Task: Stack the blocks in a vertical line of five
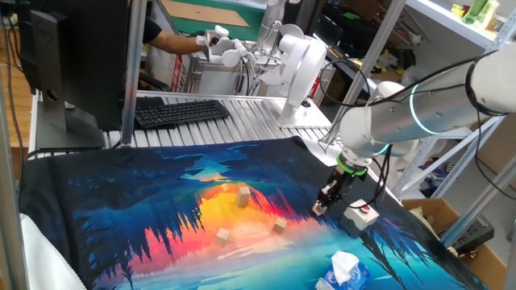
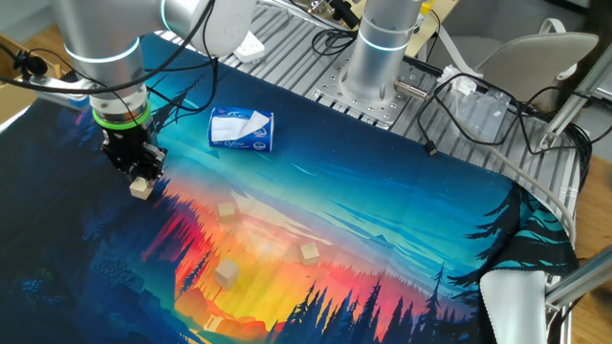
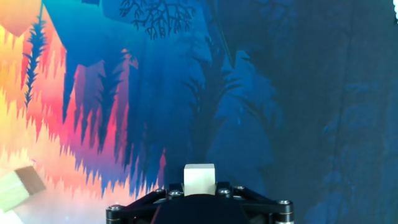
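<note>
One block sits gripped in the closed claw, three others lying apart.

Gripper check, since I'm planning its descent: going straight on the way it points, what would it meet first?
The gripper is shut on a block and points down; that block would meet the bare printed mat first, seemingly.

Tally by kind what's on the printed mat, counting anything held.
Wooden blocks: 4 told apart, namely the held block in the gripper and three loose ones; the last may be two stacked.
Blue-and-white carton: 1
White box with red button: 1
Total: 6
</note>
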`<action>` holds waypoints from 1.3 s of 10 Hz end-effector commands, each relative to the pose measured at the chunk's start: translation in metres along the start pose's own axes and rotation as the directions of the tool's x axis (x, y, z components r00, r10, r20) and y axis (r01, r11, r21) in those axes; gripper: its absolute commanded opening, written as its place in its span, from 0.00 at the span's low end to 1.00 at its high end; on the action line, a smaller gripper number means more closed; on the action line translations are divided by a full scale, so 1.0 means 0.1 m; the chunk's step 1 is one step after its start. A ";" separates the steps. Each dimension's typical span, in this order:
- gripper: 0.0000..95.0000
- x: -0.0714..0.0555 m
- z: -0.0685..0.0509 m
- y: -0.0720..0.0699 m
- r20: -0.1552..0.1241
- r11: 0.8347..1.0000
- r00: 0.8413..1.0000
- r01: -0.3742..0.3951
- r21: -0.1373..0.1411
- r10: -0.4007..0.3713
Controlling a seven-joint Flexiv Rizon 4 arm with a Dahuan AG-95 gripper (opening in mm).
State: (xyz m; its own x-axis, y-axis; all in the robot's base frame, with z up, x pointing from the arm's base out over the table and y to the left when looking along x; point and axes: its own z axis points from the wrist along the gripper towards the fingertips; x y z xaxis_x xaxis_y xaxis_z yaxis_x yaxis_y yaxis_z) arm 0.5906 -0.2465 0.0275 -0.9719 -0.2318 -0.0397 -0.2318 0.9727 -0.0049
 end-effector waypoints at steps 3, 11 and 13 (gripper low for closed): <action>0.00 -0.15 -0.19 0.25 -0.008 0.999 0.999 -0.031 0.004 0.031; 0.00 -0.60 -0.86 1.07 -0.116 0.984 0.977 -0.177 0.036 0.180; 0.00 -0.64 -0.92 1.28 -0.130 0.975 0.966 -0.220 0.044 0.224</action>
State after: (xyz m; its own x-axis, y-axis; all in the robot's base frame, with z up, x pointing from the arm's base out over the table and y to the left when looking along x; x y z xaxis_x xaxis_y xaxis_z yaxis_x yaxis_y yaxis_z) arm 0.6190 -0.1099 0.1205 -0.9961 -0.0143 0.0868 -0.0177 0.9991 -0.0393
